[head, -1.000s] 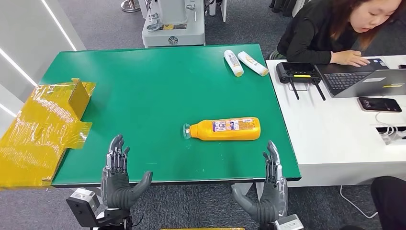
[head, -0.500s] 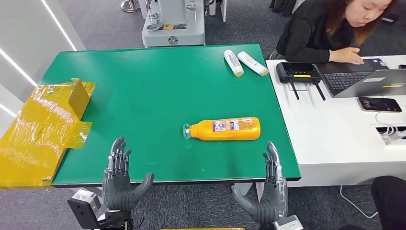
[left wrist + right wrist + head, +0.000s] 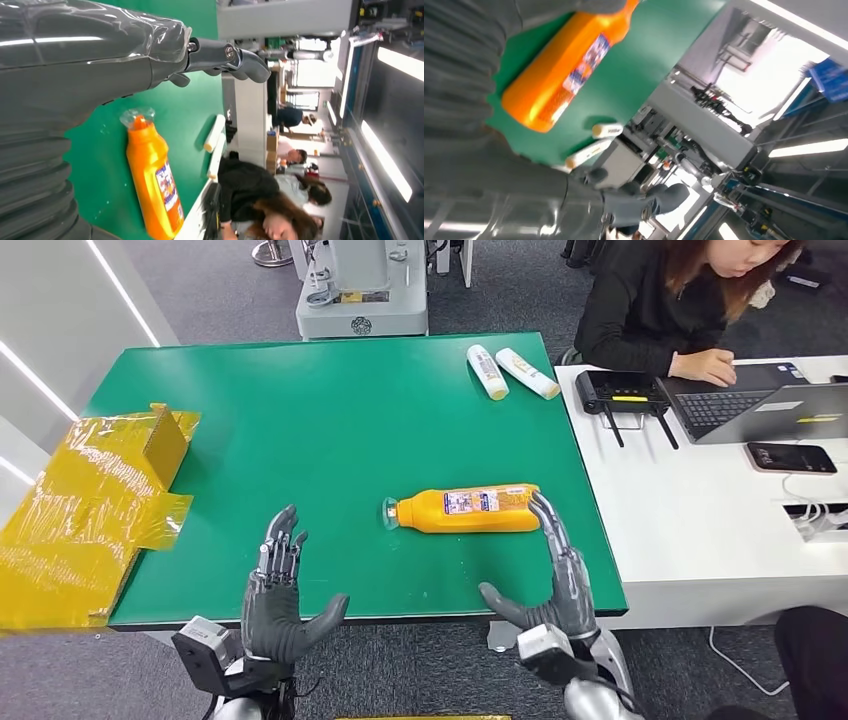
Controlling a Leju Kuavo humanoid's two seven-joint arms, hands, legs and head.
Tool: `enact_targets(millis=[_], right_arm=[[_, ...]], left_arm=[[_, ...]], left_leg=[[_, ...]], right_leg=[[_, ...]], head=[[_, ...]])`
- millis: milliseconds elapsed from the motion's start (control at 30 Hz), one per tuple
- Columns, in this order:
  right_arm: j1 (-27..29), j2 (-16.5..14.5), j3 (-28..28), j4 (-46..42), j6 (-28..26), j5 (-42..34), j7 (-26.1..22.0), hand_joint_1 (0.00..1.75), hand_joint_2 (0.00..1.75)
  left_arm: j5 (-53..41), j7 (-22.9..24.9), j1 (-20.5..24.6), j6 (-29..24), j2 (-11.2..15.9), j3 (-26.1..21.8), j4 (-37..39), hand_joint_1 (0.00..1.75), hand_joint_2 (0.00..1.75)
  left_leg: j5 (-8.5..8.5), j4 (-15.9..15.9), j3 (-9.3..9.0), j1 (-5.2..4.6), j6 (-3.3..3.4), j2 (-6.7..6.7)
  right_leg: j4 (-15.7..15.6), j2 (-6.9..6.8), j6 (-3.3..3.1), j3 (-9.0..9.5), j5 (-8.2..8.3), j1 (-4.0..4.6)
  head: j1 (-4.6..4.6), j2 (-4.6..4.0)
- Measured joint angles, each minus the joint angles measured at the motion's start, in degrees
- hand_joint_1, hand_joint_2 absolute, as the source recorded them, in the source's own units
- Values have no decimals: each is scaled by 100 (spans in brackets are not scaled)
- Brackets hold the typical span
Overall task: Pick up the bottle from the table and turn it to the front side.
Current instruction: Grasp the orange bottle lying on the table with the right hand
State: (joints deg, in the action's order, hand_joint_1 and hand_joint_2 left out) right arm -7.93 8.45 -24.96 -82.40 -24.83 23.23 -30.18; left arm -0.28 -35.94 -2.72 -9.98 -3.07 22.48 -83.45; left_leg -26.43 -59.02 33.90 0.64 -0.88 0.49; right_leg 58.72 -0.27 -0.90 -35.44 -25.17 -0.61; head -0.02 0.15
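Note:
An orange bottle [image 3: 470, 509] with a clear cap lies on its side on the green table [image 3: 330, 410], cap to the left and a small printed label facing up. It also shows as the orange bottle [image 3: 152, 178] and the orange bottle [image 3: 559, 75] in the wrist views. My right hand [image 3: 555, 575] is raised over the table's front edge with fingers spread; its fingertips are well above the bottle's base end, not touching it. Spread and holding nothing, my left hand [image 3: 280, 590] stays near the front edge, left of the bottle.
Two white tubes [image 3: 508, 370] lie at the table's far right corner. Crumpled yellow packaging [image 3: 90, 500] hangs over the left edge. A white desk [image 3: 700, 530] on the right holds a router, laptop and phone, where a person [image 3: 680, 310] types.
Both hands have moved forward over the table. The right hand has come toward the bottle but is still well above it. The bottle has not moved.

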Motion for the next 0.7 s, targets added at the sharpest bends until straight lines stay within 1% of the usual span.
enact_targets(millis=[133,233,333,433,567,700], right_arm=[[-1105,11,-80,1168,365,277,264,0,175],[-1870,-54,-196,2122,568,473,402,0,175],[-2458,-162,-330,2932,869,642,606,0,175],[-2908,-270,-470,3623,1256,758,847,0,175],[-3438,-382,-735,4410,2004,1027,1241,0,175],[-3880,-480,-1103,5074,3052,1363,1618,0,175]], left_arm=[[105,-84,389,142,-1,46,351,0,175],[143,-114,595,204,-2,77,573,0,175],[153,-123,723,248,-1,105,717,0,175],[163,-118,812,299,1,130,825,0,175],[122,-21,884,481,-3,169,923,0,175],[107,116,991,706,-21,186,1011,0,175]], left_leg=[[18,-2,1,0,6,1],[29,-3,3,0,3,-4],[30,-4,3,0,3,-5],[30,-4,5,0,3,-8],[30,-4,8,0,4,-10],[30,-5,9,0,4,-10]], right_leg=[[1,2,2,0,15,0],[1,-4,0,0,19,0],[2,-6,-1,-1,21,0],[2,-7,-1,-1,21,0],[2,-8,-1,-3,21,1],[2,-8,0,-4,21,0]], head=[[-1,0],[0,-1],[-1,-2],[-1,0],[-1,0],[-1,0]])
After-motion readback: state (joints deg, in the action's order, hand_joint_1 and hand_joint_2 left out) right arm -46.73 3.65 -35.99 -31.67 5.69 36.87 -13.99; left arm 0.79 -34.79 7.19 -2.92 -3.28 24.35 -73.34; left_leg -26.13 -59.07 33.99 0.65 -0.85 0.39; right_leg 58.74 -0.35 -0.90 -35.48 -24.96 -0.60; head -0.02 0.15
